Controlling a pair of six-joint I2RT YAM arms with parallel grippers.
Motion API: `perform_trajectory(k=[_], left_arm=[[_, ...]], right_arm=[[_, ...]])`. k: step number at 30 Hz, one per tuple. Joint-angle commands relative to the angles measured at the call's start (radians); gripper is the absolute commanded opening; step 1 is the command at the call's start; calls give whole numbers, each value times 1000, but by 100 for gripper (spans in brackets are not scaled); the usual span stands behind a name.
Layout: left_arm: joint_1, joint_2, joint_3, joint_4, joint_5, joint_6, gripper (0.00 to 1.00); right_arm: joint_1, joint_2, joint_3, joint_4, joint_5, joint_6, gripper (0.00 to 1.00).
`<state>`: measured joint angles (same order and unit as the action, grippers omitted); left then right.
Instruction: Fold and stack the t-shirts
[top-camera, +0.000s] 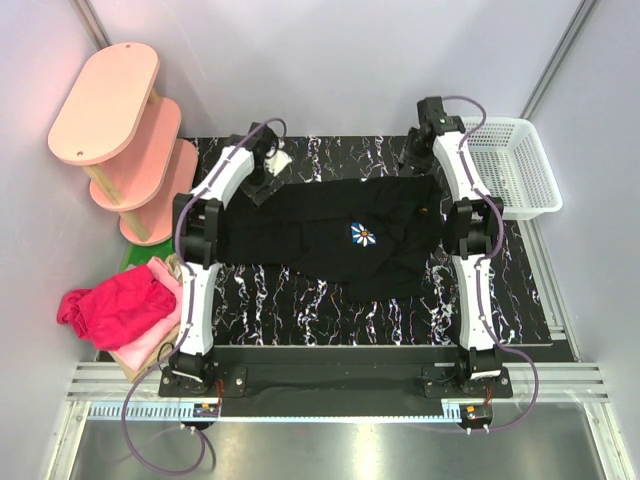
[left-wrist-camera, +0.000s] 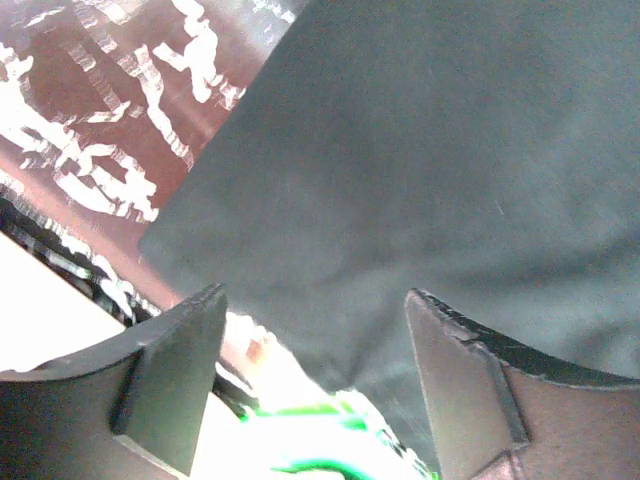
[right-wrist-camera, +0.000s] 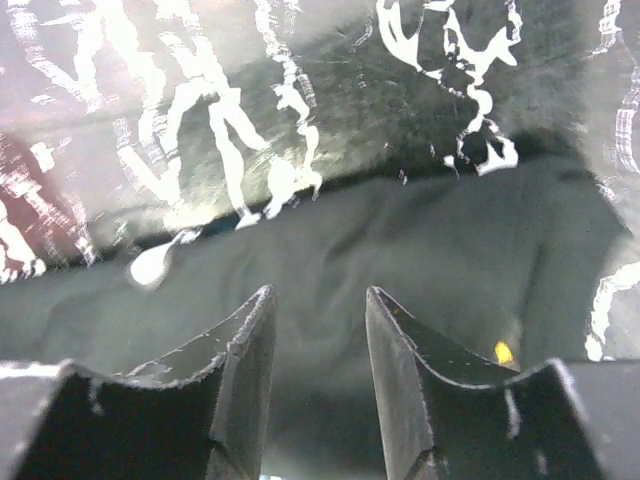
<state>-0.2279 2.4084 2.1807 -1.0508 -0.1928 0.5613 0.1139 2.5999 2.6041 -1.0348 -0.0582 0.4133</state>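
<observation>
A black t-shirt (top-camera: 340, 225) with a white daisy print (top-camera: 364, 236) lies spread across the dark marbled table (top-camera: 300, 310). My left gripper (top-camera: 268, 168) hovers over the shirt's far left corner. In the left wrist view it (left-wrist-camera: 315, 335) stands open, with the black cloth (left-wrist-camera: 420, 170) and its edge below the wide gap. My right gripper (top-camera: 421, 155) is at the shirt's far right corner. Its jaws (right-wrist-camera: 318, 345) are apart over wrinkled black cloth (right-wrist-camera: 330, 250), with nothing pinched between them. More t-shirts, magenta (top-camera: 110, 300) over pink and tan (top-camera: 160, 335), are heaped off the table's left edge.
A pink three-tier shelf (top-camera: 105, 105) stands at the back left and a white slatted basket (top-camera: 515, 165) at the back right. A green packet (top-camera: 135, 257) peeks out beside the heap. A glaring white-and-green thing (left-wrist-camera: 320, 450) shows under the left jaws.
</observation>
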Motion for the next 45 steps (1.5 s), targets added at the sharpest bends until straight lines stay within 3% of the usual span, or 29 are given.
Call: perform_trajectory(k=[1, 3, 6, 7, 10, 15, 18, 25, 32, 45], left_arm=[[12, -363, -106, 8, 91, -72, 80], [10, -489, -226, 6, 139, -63, 80], [10, -693, -509, 14, 187, -35, 80], [10, -774, -656, 38, 187, -25, 80], [12, -867, -922, 125, 152, -1, 80], [12, -925, -1130, 204, 121, -9, 80], [12, -905, -1145, 225, 115, -18, 80], [12, -836, -1112, 252, 104, -38, 80], [12, -766, -1085, 285, 89, -63, 79], [12, -764, -1067, 285, 95, -74, 79]], right_arm=[[166, -311, -54, -15, 222, -115, 50], [242, -470, -157, -13, 335, -160, 51], [421, -675, -471, 10, 428, -188, 54], [455, -722, -666, 25, 437, -144, 54], [575, -892, -1038, 85, 432, -32, 54], [653, -1083, -1471, 146, 344, 166, 52], [679, -1198, -1637, 219, 285, 287, 54], [679, -1158, -1655, 266, 261, 274, 58], [690, -1042, -1563, 363, 213, 234, 63], [742, -839, -1403, 366, 241, 160, 72]])
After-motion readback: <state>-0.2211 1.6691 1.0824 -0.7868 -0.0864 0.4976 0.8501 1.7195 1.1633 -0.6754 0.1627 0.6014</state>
